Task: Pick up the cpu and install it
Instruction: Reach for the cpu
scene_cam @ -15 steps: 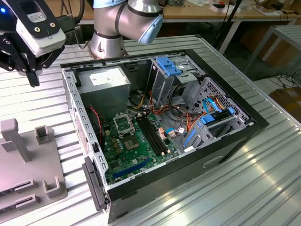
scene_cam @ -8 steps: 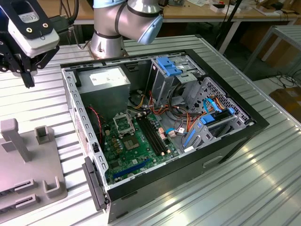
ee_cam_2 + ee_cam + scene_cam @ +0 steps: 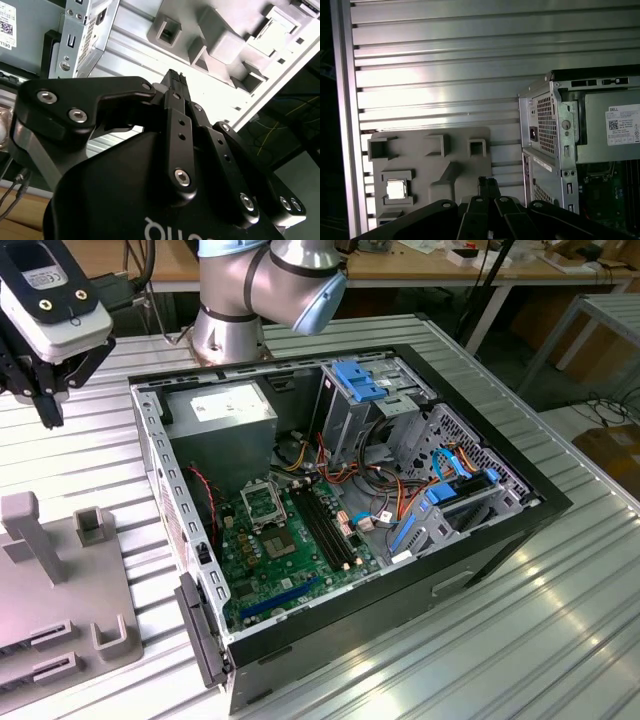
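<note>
**Closed fingers above a loose chip: where it could go wrong**

The fingers (image 3: 173, 84) of the gripper (image 3: 47, 408) were pressed together at their tips, with nothing between them and nothing touching them. That was the first risk, in my judgement. If closed fingers came down on the chip, they would strike its metal face or push it out of its seat rather than take it by the edges.

In the first wrist view the chip (image 3: 396, 189) lay flat, silver face up, in a square pocket of the grey holder (image 3: 455, 150), clear of the fingertips. It was thin and seemed to sit low in its frame, so an off-centre grip could tilt or drop it.

The holder lay on the ribbed metal table (image 3: 500, 640), beside the open computer case (image 3: 152, 470). The gripper hung in the air above the table, outside the case, on the exterior view's left.

Further out, the socket (image 3: 262, 502) sat deep inside the case among the cables and the long black memory slots (image 3: 328, 525). A chip carried in crooked, or turned the wrong way, would probably jam on the socket frame. The case wall could also catch the wrist on the way in.
</note>
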Controlling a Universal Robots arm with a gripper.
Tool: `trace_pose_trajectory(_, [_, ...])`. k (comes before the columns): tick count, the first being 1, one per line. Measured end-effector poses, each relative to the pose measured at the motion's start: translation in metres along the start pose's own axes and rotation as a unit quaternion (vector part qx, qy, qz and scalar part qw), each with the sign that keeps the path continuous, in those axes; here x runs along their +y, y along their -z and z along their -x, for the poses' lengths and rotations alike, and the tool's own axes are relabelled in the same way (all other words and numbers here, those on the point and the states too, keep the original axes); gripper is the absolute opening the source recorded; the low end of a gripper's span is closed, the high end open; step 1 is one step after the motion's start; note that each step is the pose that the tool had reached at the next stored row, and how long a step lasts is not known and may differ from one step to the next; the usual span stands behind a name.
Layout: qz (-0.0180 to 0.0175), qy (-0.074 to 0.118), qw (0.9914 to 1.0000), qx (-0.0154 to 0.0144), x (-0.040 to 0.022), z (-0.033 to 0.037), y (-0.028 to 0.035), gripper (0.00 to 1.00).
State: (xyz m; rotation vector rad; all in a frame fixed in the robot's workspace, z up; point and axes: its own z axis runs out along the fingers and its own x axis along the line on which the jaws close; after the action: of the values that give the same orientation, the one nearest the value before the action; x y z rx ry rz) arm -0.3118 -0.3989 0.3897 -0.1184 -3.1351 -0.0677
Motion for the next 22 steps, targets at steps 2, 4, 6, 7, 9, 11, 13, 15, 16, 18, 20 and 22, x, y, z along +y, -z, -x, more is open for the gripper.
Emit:
trace_pose_trajectory(2, [0.0,0.0,1.0,0.0001,-0.0001,-0.0016,0.0,0.11])
trace_pose_trajectory(4, [0.0,0.0,1.0,0.0003,-0.0003,-0.0033,-0.0001,0.11])
trace_pose_trajectory(6, [0.0,0.0,1.0,0.0004,-0.0004,-0.0049,-0.0001,0.11])
trace_pose_trajectory(7, [0.0,0.0,1.0,0.0005,-0.0005,-0.0058,-0.0001,0.11])
trace_pose_trajectory(9, [-0.0001,0.0,1.0,0.0007,-0.0006,-0.0078,-0.0001,0.11])
trace_pose_trajectory(11, [-0.0001,0.0,1.0,0.0007,-0.0008,-0.0097,-0.0002,0.11])
trace_pose_trajectory(13, [-0.0001,0.0,1.0,0.0008,-0.0009,-0.0115,-0.0002,0.11])
trace_pose_trajectory(15, [0.0,0.0,1.0,0.0009,-0.001,-0.0137,-0.0002,0.11])
trace_pose_trajectory(16, [-0.0001,0.0,1.0,0.001,-0.0011,-0.0149,-0.0002,0.11])
trace_pose_trajectory(18, [-0.0001,0.0,1.0,0.0011,-0.0013,-0.017,-0.0003,0.11])
trace_pose_trajectory(20, [-0.0001,0.0,1.0,0.0013,-0.0014,-0.0189,-0.0003,0.11])
trace_pose_trajectory(22, [-0.0001,0.0,1.0,0.0015,-0.0016,-0.021,-0.0004,0.11])
